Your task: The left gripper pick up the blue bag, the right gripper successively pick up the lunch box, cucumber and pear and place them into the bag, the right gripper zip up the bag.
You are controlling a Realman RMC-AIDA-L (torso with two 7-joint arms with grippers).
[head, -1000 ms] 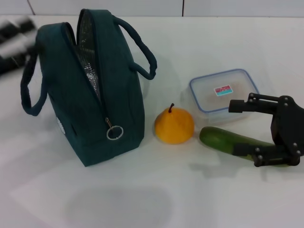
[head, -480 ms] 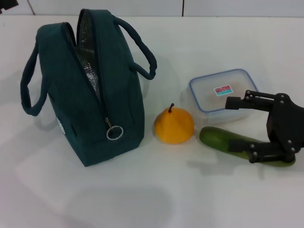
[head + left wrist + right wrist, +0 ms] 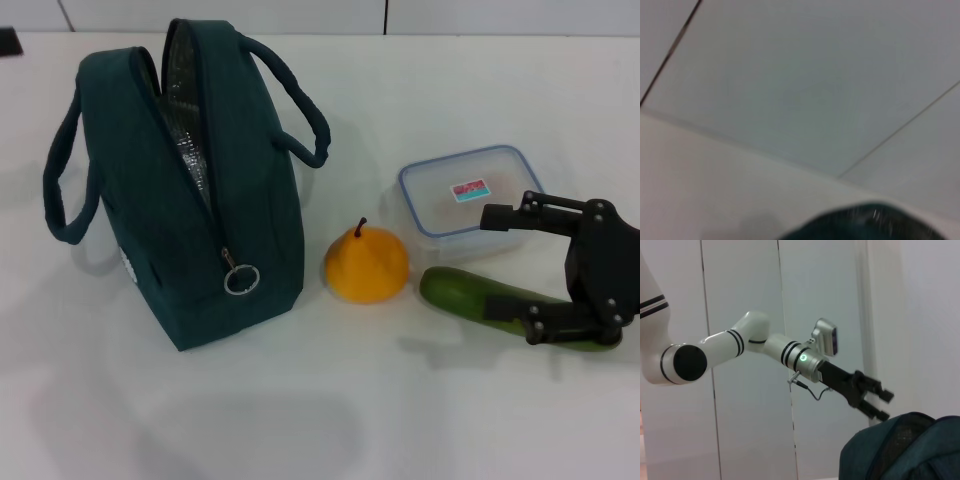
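Beside the cucumber, our right gripper hung spread; we judged squaring over the box wise (left gripper spread above the bag).

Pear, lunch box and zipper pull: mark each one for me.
pear [image 3: 367, 266], head view, middle of its orange skin.
lunch box [image 3: 450, 195], head view, clear lid beside the label.
zipper pull [image 3: 241, 279], head view, metal ring on the blue bag [image 3: 250, 180].

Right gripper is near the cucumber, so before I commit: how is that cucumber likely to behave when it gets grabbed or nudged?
The cucumber looks round, smooth and glossy, so it may roll on the table if nudged sideways and could slip in a shallow pinch. It looks stiff, so it should lift without sagging. The open right gripper sits toward one end; gripped there, it may tilt.
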